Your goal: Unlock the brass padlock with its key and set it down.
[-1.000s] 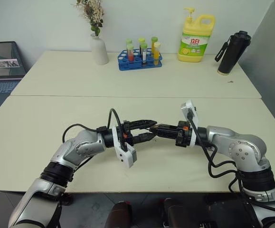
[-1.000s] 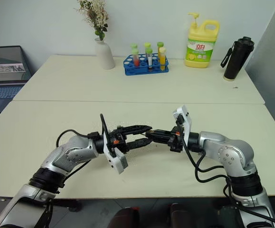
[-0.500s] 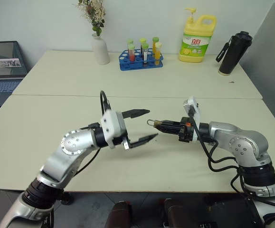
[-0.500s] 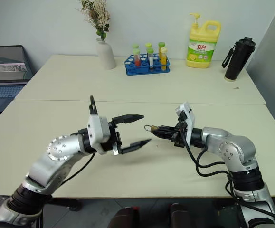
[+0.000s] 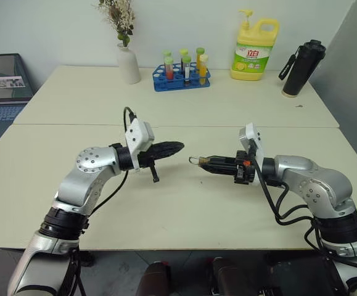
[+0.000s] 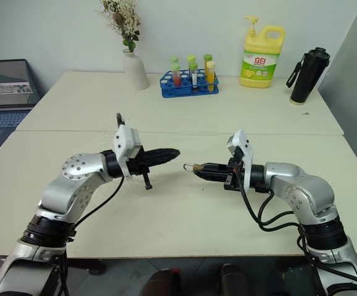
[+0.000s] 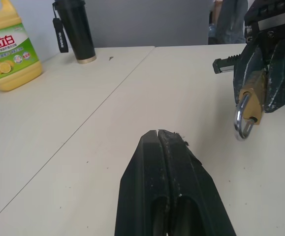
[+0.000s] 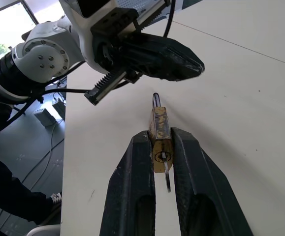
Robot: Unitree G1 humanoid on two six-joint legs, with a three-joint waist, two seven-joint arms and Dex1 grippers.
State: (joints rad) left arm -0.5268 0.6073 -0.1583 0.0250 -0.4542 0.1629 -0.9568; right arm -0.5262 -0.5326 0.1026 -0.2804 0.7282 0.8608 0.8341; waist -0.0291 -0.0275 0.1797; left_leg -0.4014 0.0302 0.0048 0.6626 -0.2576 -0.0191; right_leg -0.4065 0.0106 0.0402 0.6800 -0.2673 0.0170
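And here we are in what looks like a lab or office test room: two pale tables (image 5: 166,203) pushed together against a plain white wall. Along the far edge, a blue rack of coloured test tubes (image 5: 182,73) (a strong lab hint), a white vase of dried flowers (image 5: 127,61), a yellow dish-soap jug (image 5: 254,50) and a black flask (image 5: 301,66). An open laptop (image 5: 4,92) sits on a side desk to the left.
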